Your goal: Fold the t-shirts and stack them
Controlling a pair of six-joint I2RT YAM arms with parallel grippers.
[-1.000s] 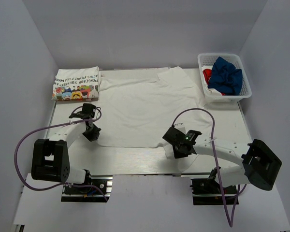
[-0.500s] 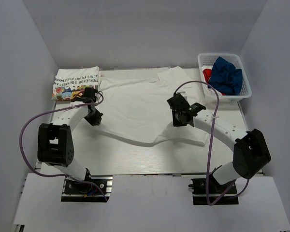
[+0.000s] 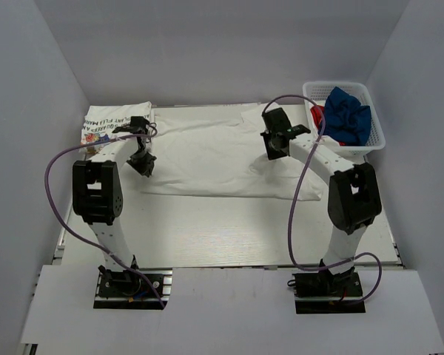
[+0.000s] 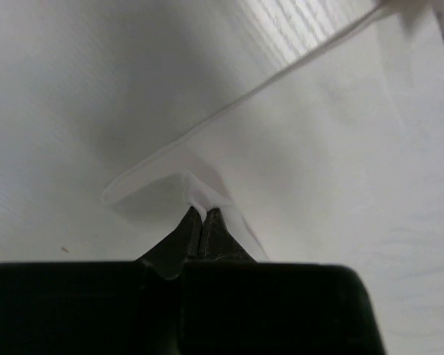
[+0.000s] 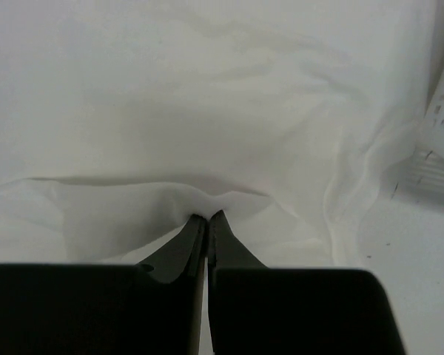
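Item: plain white t-shirt (image 3: 207,155), left of the basket (image 3: 340,149); left end effector (image 4: 205,213) and right end effector (image 5: 207,217) each pinch its hem. Risk: cloth slips from one pinch, and the fold skews.

Place: robotics lab test cell | Shown by: bare white enclosure walls (image 3: 222,52), white wood-grain worktop (image 3: 229,237), left arm (image 3: 96,194) and right arm (image 3: 351,200) bolted at its near edge.
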